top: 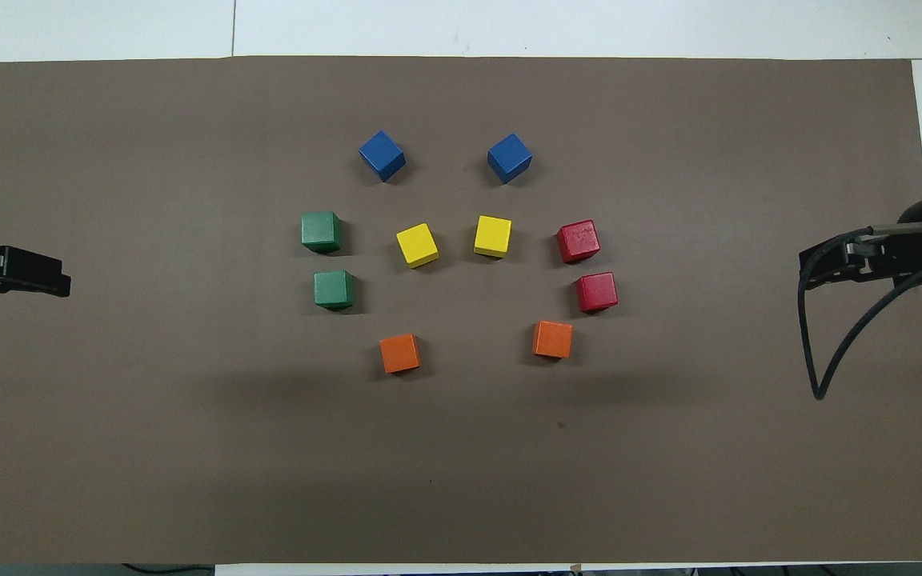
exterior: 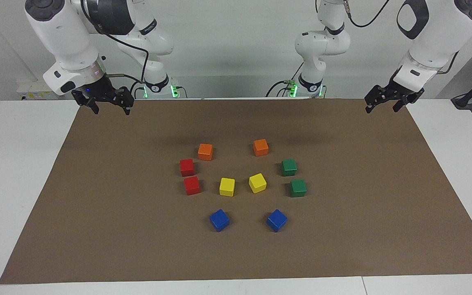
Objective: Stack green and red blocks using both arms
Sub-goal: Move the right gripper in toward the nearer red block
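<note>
Ten blocks: you have ten small cubes on the brown mat [exterior: 96,213], all single, none stacked, none touching.
Worktop: white worktop [exterior: 14,164] under the mat; you see its bare edges around the mat.
Green blocks: two, toward the left arm's end of the cluster. One green block [exterior: 289,167] sits nearer the robots; the other green block [exterior: 298,188] lies just beside it, farther out. Overhead they show at [top: 334,290] and [top: 321,231].
Red blocks: two, toward the right arm's end of the cluster. One red block [exterior: 187,167] sits nearer the robots, the other red block [exterior: 192,185] just beside it, farther out. Overhead: [top: 596,291] and [top: 578,241].
Orange blocks: two, nearest the robots, well apart from each other: [exterior: 205,151] and [exterior: 260,147].
Yellow blocks: two, in the middle between the reds and the greens: [exterior: 227,187] and [exterior: 257,182].
Blue blocks: two, farthest from the robots: [exterior: 219,220] and [exterior: 276,220].
Left claw: your left claw [exterior: 383,104] hangs over the middle of the mat's edge at the left arm's end, released, fingers apart, grasping nothing. The overhead view shows it at [top: 37,276], well apart from every block.
Right claw: your right claw [exterior: 111,107] hangs over the middle of the mat's edge at the right arm's end, released, fingers apart, nothing in it. Overhead: [top: 829,264].
Arms: both wait, clear of the cluster.
</note>
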Motion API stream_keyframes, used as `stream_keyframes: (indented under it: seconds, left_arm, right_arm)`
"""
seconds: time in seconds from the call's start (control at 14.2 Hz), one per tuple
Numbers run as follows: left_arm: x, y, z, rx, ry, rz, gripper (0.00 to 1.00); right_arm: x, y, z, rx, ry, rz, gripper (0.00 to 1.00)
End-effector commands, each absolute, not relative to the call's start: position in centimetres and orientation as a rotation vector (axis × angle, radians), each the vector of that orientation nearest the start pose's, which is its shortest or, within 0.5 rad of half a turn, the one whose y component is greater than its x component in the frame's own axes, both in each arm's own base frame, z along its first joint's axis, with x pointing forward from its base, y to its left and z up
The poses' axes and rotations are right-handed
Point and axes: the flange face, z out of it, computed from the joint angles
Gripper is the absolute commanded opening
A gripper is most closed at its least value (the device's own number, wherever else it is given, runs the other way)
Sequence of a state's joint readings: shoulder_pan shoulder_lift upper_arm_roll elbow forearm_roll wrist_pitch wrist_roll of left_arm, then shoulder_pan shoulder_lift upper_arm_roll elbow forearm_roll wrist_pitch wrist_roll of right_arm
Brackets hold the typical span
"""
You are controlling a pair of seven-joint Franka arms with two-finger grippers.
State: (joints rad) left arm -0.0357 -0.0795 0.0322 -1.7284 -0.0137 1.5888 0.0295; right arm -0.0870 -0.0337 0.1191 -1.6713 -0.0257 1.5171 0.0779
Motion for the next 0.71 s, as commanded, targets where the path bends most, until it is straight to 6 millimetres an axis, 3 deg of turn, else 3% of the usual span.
stream_keyframes:
  seconds: [0.0, 0.35, 0.64]
  left_arm:
    - [52.8, -0.5, 60.0, -3.166, 0.064, 0.063, 1.0]
    - [52.5, -0.1, 60.0, -3.168, 0.067, 0.062, 1.0]
    - [52.6, -0.5, 59.9, -3.168, 0.076, 0.053, 1.0]
  right_arm:
    - [52.7, 1.1, 59.3, -3.155, 0.057, 0.189, 1.0]
    - [52.9, 1.5, 59.1, -3.156, 0.052, 0.174, 1.0]
    - [54.4, 6.7, 57.2, -3.117, 0.048, 0.08, 1.0]
